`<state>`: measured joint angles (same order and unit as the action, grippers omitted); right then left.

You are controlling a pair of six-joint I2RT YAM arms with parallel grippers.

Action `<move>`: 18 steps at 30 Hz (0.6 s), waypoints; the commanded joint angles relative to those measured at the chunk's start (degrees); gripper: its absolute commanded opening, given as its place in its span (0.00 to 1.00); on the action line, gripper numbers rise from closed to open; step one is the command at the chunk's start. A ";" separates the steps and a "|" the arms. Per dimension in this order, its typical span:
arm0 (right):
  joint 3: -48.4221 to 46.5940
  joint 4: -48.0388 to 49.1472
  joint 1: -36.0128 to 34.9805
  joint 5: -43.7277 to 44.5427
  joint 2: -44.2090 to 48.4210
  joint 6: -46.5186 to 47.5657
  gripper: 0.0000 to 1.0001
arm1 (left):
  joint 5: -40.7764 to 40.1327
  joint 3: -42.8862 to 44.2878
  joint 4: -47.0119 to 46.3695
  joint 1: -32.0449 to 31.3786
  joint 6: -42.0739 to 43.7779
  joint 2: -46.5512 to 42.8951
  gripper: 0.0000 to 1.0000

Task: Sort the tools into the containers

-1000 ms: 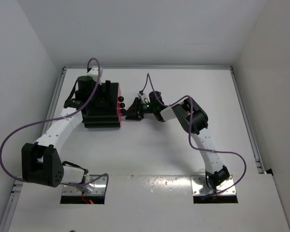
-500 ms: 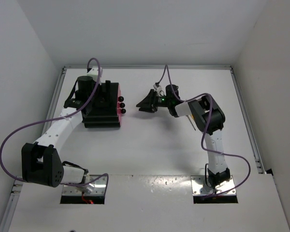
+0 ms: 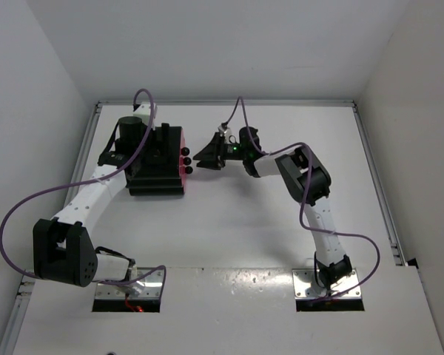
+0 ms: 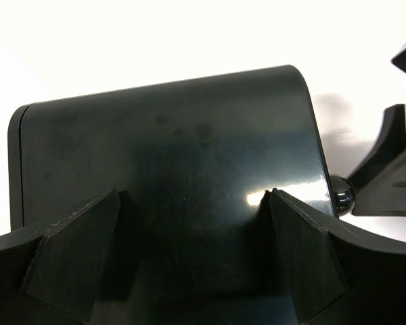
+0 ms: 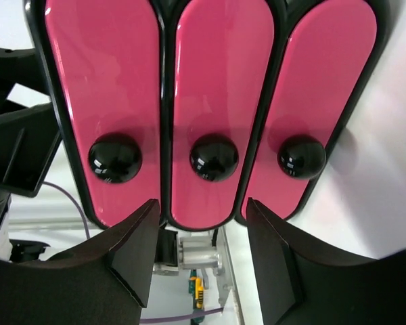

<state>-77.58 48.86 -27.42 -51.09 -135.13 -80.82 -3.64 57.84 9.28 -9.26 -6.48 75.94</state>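
The black cabinet point(image 3: 154, 171) stands at the back left, its three pink drawers point(image 5: 216, 101) all shut, each with a round black knob point(image 5: 214, 157). My right gripper point(image 3: 204, 157) is open and empty, facing the drawer fronts a short way off; in the right wrist view point(image 5: 203, 233) its jaws frame the lower end of the middle drawer. My left gripper point(image 3: 163, 144) is open and sits on the cabinet's glossy top point(image 4: 169, 149), fingers point(image 4: 78, 250) spread wide. A small yellow-and-green tool shows at the bottom of the right wrist view.
The table's raised rim point(image 3: 226, 102) runs along the back just behind the cabinet, with white walls around. Purple cables point(image 3: 18, 207) loop off both arms. In the left wrist view the right gripper point(image 4: 392, 183) is close by one knob point(image 4: 342, 196).
My right gripper drew back to the right from the drawer fronts, then came back toward them, now slightly farther back on the table. The left arm and cabinet have not moved.
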 commanded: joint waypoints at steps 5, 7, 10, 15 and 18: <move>-8.37 1.68 -1.14 0.55 -3.73 -1.98 0.55 | 1.18 -2.39 6.28 0.73 0.68 1.49 1.00; -9.77 1.06 -1.14 0.55 -4.43 -1.98 0.55 | 1.18 -2.39 6.28 0.73 0.68 1.49 1.00; -11.09 0.18 -1.76 0.55 -5.14 -1.98 0.55 | 1.18 -2.39 6.28 0.73 0.68 2.01 1.00; -12.24 -0.43 -2.29 1.08 -6.72 -2.50 0.52 | 1.18 -2.39 5.75 0.73 0.68 2.02 1.00; -12.24 -0.43 -2.81 1.08 -6.72 -2.50 0.51 | 1.18 -2.39 5.75 0.73 0.68 2.02 1.00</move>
<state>-87.53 47.11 -29.21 -50.63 -141.97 -82.81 -3.31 57.78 8.91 -9.26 -6.46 76.03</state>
